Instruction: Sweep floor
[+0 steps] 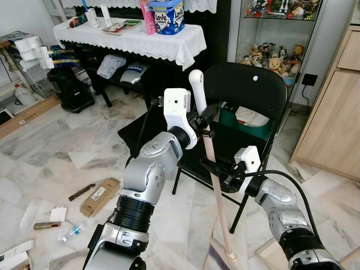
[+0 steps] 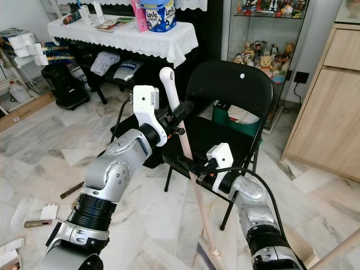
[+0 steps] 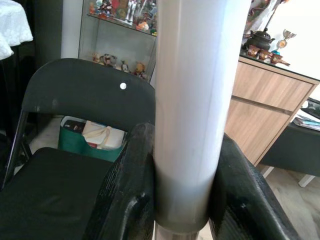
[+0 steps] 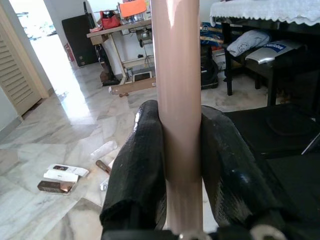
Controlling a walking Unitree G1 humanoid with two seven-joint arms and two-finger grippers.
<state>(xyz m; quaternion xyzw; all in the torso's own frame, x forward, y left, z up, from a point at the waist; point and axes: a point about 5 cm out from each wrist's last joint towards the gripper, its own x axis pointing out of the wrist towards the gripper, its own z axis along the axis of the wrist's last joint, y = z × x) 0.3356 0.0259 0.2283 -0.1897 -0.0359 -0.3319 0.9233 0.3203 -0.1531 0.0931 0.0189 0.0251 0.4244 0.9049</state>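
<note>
Both grippers clamp the broom [image 1: 216, 185], held nearly upright before the black chair [image 1: 247, 90]: left gripper [image 1: 203, 119] near the white handle top, right gripper [image 1: 220, 170] lower, bristles on the marble floor [image 1: 67, 157].
</note>
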